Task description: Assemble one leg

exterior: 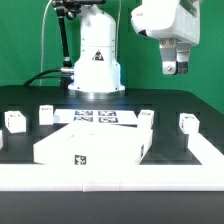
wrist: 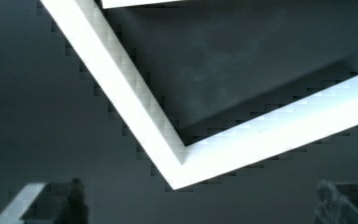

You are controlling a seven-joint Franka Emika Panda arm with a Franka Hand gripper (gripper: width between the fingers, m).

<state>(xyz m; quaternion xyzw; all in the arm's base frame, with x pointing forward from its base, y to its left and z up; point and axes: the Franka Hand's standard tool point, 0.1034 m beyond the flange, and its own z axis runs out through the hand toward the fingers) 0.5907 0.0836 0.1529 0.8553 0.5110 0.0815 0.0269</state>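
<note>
Several small white legs with marker tags stand on the black table: three at the exterior view's left (exterior: 15, 122) (exterior: 45, 113) and two at its right (exterior: 146, 118) (exterior: 188, 123). The large white panel (exterior: 95, 145) lies at the front middle. My gripper (exterior: 176, 68) hangs high above the table at the exterior view's upper right, well above the right-hand legs. In the wrist view its fingers (wrist: 41, 204) stand wide apart with nothing between them, so it is open and empty. No leg shows in the wrist view.
The marker board (exterior: 100, 117) lies behind the panel, in front of the robot base (exterior: 95, 60). A white wall (exterior: 150, 176) borders the table's front and right. The wrist view shows a white L-shaped corner (wrist: 140, 110) on the dark surface.
</note>
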